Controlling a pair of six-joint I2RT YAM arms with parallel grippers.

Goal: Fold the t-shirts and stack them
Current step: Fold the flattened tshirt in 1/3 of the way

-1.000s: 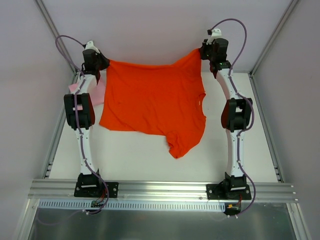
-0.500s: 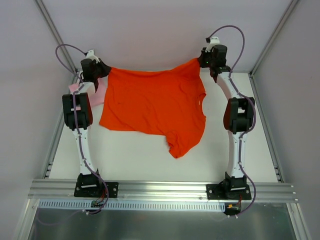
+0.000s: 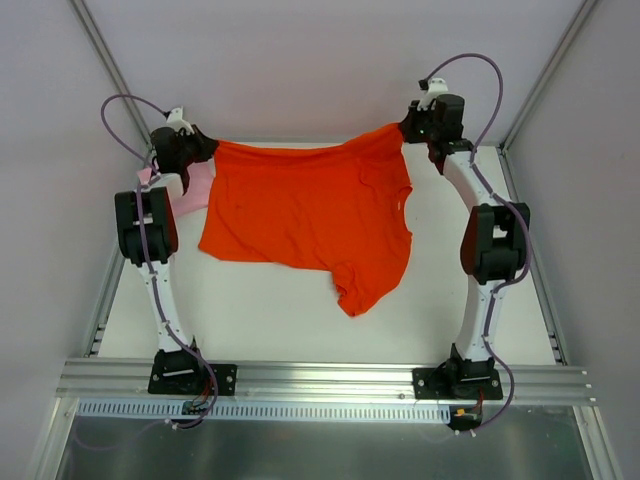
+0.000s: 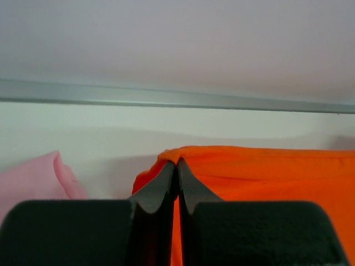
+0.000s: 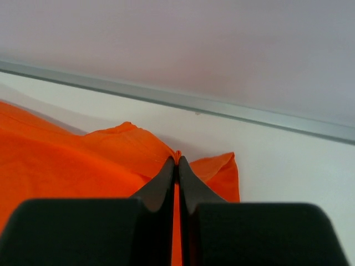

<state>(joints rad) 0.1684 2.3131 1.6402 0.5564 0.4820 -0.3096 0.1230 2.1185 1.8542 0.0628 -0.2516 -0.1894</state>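
Observation:
The orange-red t-shirt [image 3: 305, 205] hangs stretched between my two grippers at the far side of the table, its lower part and one sleeve lying on the tabletop. My left gripper [image 3: 208, 146] is shut on the shirt's far left corner; the pinched cloth [image 4: 176, 157] shows in the left wrist view. My right gripper [image 3: 408, 127] is shut on the far right corner, cloth [image 5: 177, 155] pinched at the tips. The pink shirt [image 3: 195, 185] lies at the far left, partly hidden under my left arm, and shows in the left wrist view [image 4: 33, 180].
The white table [image 3: 300, 320] has metal rails along its left side [image 3: 105, 290] and right side [image 3: 535, 260]. The back wall [image 3: 320, 70] stands close behind both grippers. An aluminium beam [image 3: 320, 378] carries the arm bases at the near edge.
Both grippers have moved away from the back wall, bringing the shirt's top edge with them. The lower part of the shirt has stayed in place on the table.

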